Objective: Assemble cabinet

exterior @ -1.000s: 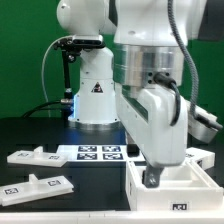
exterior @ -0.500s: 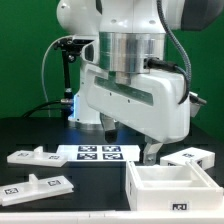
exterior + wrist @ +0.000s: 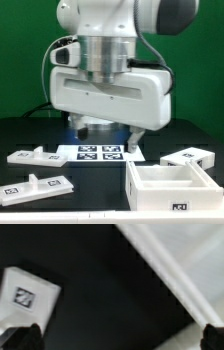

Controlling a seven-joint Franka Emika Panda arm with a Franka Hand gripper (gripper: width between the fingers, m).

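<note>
The cabinet's white box-shaped body [image 3: 170, 186] lies open side up at the front on the exterior view's right. Flat white tagged panels lie apart on the black table: two on the exterior view's left [image 3: 33, 155] [image 3: 40, 184] and one behind the body [image 3: 190, 157]. My gripper [image 3: 107, 133] hangs open and empty over the table behind the body, near the marker board [image 3: 100, 152]. In the wrist view my gripper [image 3: 118, 339] has only black table between its dark fingertips [image 3: 25, 339]. A tagged white panel [image 3: 28, 292] and a long white edge [image 3: 175, 266] lie beyond them.
The arm's white base [image 3: 92, 100] stands at the back behind the marker board, with cables beside it. A green wall closes the back. The arm's big wrist hides much of the middle of the exterior view.
The arm has lifted off the box body and swung toward the exterior view's left and back, over the marker board. The jaws have stayed wide open. No part has moved.
</note>
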